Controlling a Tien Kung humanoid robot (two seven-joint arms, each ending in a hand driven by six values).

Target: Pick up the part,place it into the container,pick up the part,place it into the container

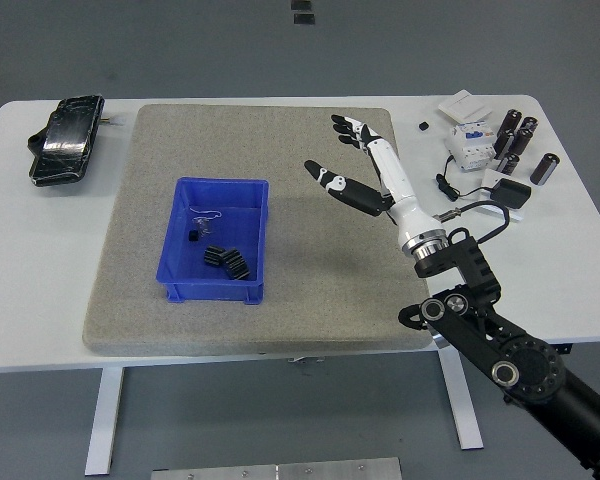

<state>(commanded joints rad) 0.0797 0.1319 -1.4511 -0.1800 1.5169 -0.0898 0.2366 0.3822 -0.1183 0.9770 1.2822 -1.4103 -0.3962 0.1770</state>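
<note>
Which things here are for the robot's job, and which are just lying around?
For the job: blue container, black gear parts inside it, right hand, open.

Lying around: black pouch, black cylinders, white electrical unit, grey mat.

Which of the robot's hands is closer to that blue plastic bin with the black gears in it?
The right. The white right hand hovers open over the grey mat, to the right of the blue plastic bin and apart from it. The left hand isn't in view at all.
</note>
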